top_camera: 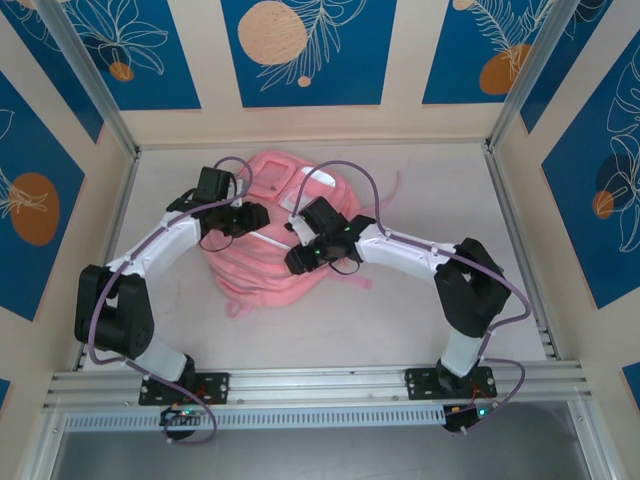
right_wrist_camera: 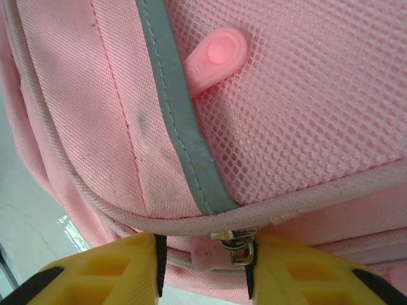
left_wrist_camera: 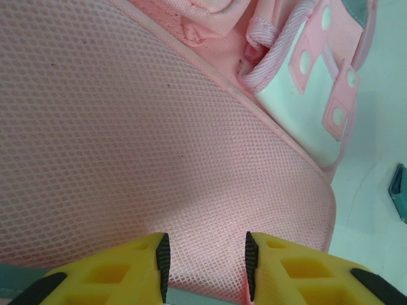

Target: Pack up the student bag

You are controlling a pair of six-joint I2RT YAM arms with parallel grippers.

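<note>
The bag (top_camera: 268,180) lies flat near the middle of the table (top_camera: 430,200), a little toward 12 o'clock, with both arms bent in over it.

The left gripper (left_wrist_camera: 206,257) sits at the bag's 9 o'clock side. Its jaws stand part-way in, with pink mesh (left_wrist_camera: 127,140) running between the pads. I cannot tell whether they have pinched a fold or only rest against it.

The right gripper (right_wrist_camera: 203,260) is at about 5 o'clock from the bag's centre. Its jaws straddle the zip pull (right_wrist_camera: 234,249), which sits close to the 3 o'clock pad. Whether the jaws have actually bitten on it, I cannot tell.

My worries from here:
- The pull is small and off-centre in the jaws, so it could squirt out sideways, or I could catch the piping above it instead.
- The bag is soft. If the left side has no real hold, tugging the zip would likely drag the whole bag instead of opening it.
- Mesh gives a poor purchase and may slip or snag on a pad.
- The two wrists work close together over the bag, so a wide sweep risks contact between them or with a cable.

I can read no writing anywhere. The grey strip (right_wrist_camera: 175,114) and the round rubber tab (right_wrist_camera: 216,54) are both blank.
</note>
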